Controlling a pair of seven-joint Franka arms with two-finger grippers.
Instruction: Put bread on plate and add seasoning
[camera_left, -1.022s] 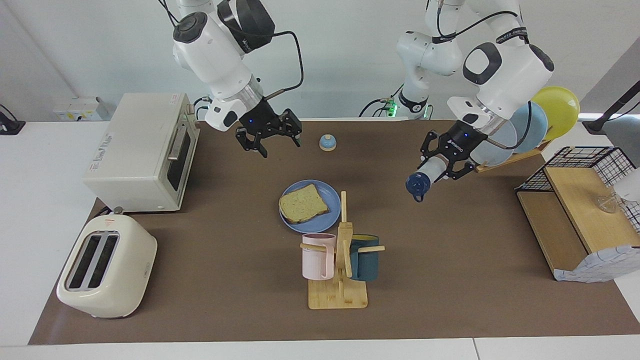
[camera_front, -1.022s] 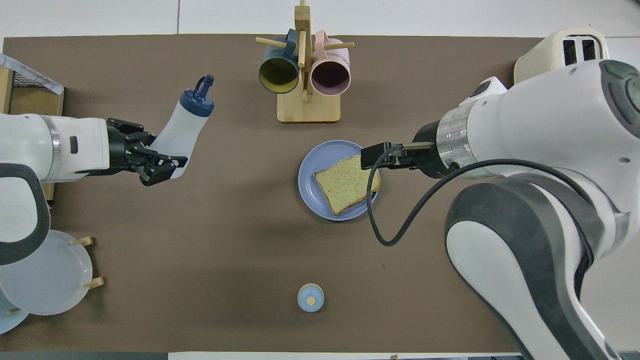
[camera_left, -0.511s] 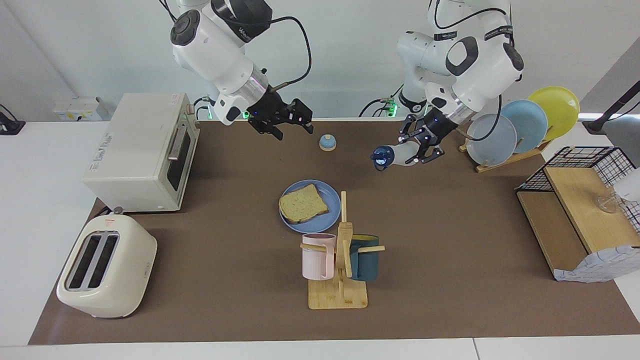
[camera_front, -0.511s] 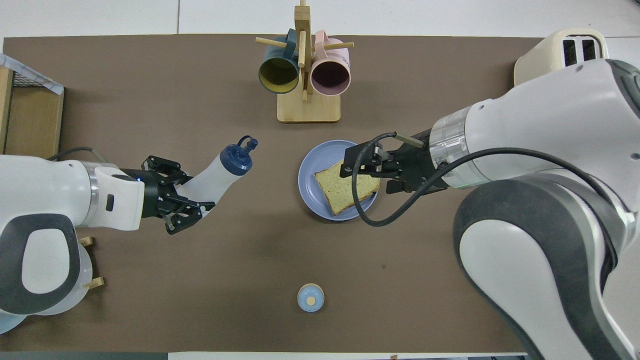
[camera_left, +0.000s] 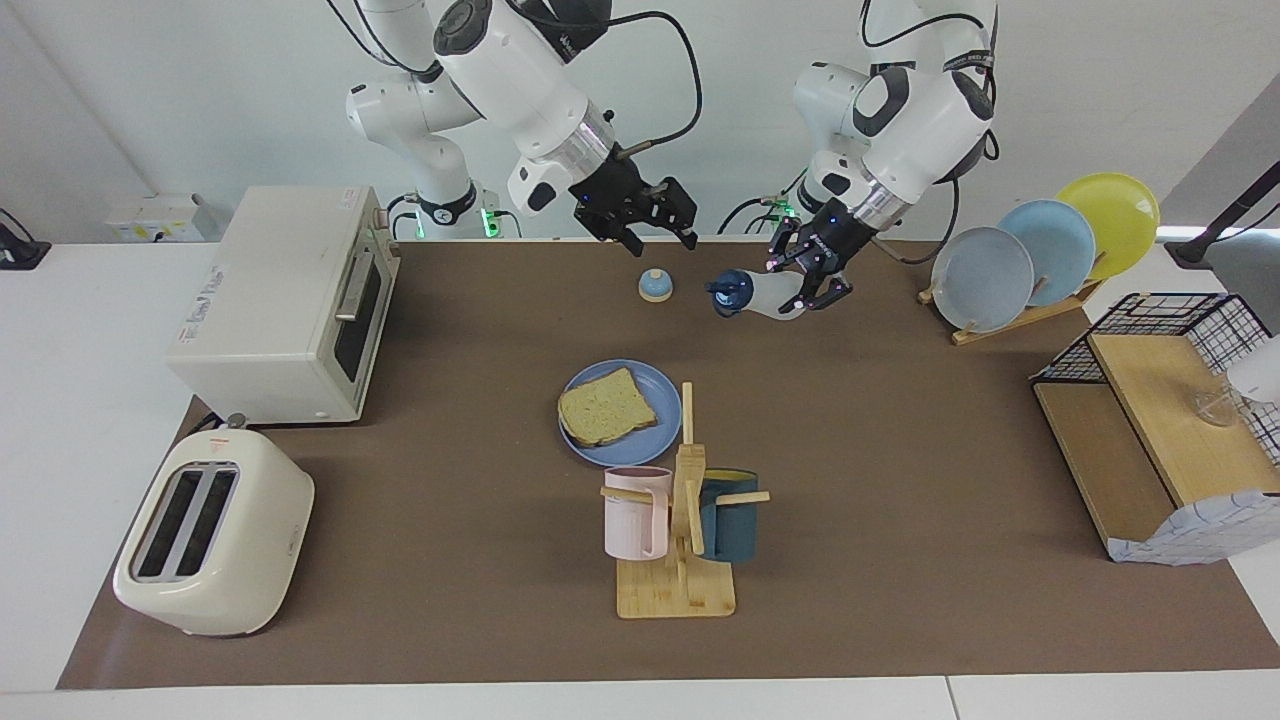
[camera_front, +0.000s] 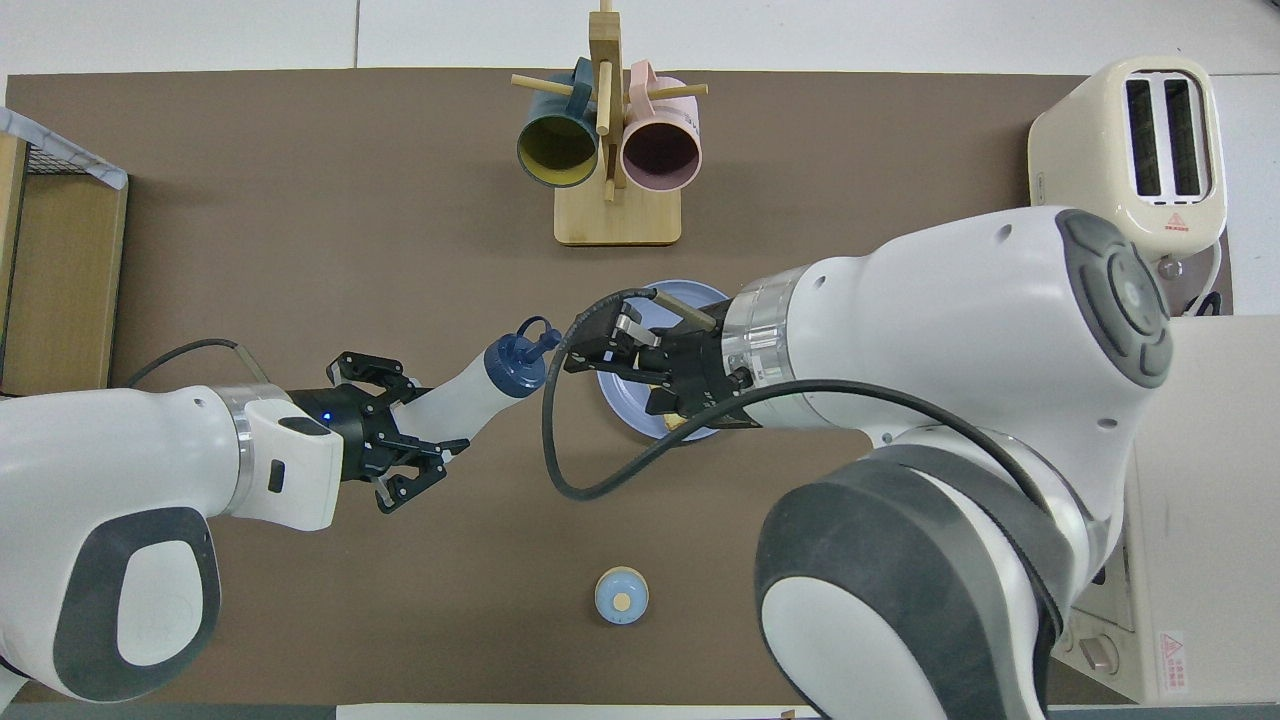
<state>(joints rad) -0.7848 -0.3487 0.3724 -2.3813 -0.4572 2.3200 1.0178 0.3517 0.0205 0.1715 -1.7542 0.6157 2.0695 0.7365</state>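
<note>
The bread (camera_left: 606, 408) lies flat on the blue plate (camera_left: 635, 452) at mid-table, just on the robots' side of the mug rack. My left gripper (camera_left: 812, 276) is shut on the seasoning (camera_left: 775, 296), a white bottle held in the air and tipped sideways. Its navy cap (camera_left: 728, 293) points toward the right arm's end, over the mat beside the plate and apart from the bell. My right gripper (camera_left: 655, 232) hangs open and empty, high over the plate. In the overhead view the right gripper (camera_front: 600, 352) covers most of the plate (camera_front: 692, 293); the seasoning (camera_front: 470, 388) sits in the left gripper (camera_front: 425, 432).
A small blue bell (camera_left: 655, 286) stands near the robots' edge. The mug rack (camera_left: 680, 520) holds a pink and a teal mug. An oven (camera_left: 285, 300) and toaster (camera_left: 215, 530) fill the right arm's end. A plate rack (camera_left: 1040, 260) and wire-basket shelf (camera_left: 1160, 420) fill the left arm's end.
The left gripper has carried the bottle from near the plate rack toward mid-table, closer to the bell. The right arm has risen and swung toward the middle.
</note>
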